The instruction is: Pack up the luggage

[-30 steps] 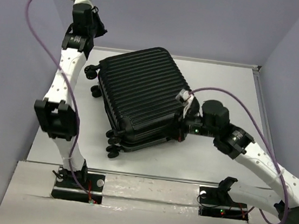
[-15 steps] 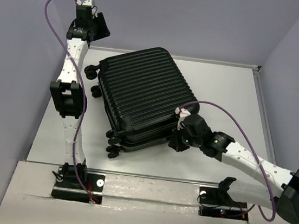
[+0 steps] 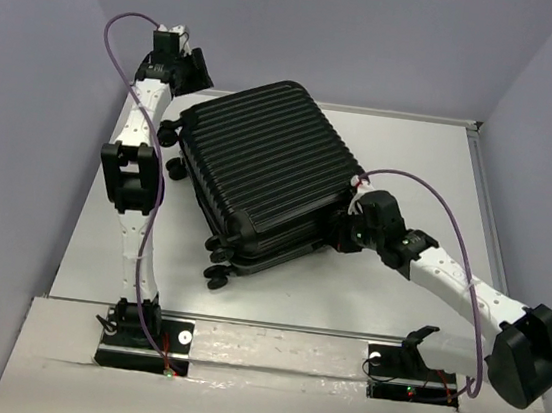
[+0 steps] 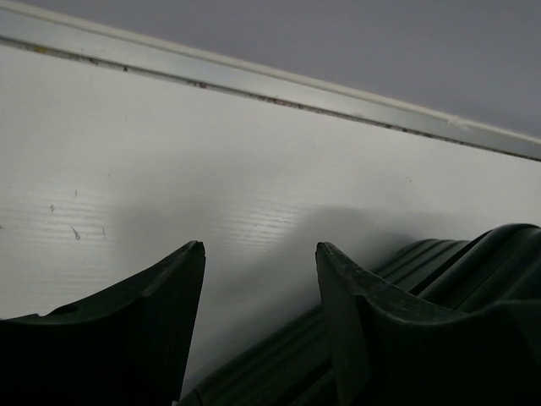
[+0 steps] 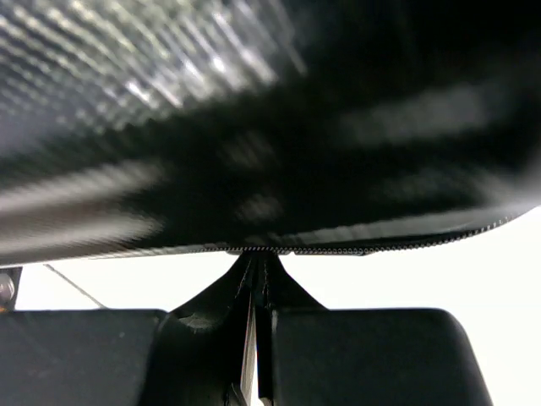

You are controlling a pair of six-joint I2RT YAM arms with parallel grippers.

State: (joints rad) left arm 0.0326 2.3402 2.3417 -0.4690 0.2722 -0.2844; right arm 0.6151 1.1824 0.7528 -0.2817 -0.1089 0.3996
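Luggage [image 3: 261, 164] lies flat and closed on the white table [image 3: 412, 163], more to the left half, with one ribbed shell facing up. Its long axis goes across the table on a diagonal, from near-left to far-right. The end with the small wheels [image 3: 215, 278] points to the left side, and the opposite end points to the right and a little away from the arm bases.

The left gripper [image 4: 258, 247] is above the far-left corner of the luggage. Its fingers are spread apart with bare table and part of the ribbed shell showing between them, and they hold nothing. The ribbed shell shows just under the right finger; whether it touches I cannot tell.

The right gripper [image 5: 254, 262] is at the near-right side of the luggage. Its fingers are pressed together, and the tips reach the zipper line [image 5: 355, 250] between the two shells. Whether something thin is pinched there I cannot tell.
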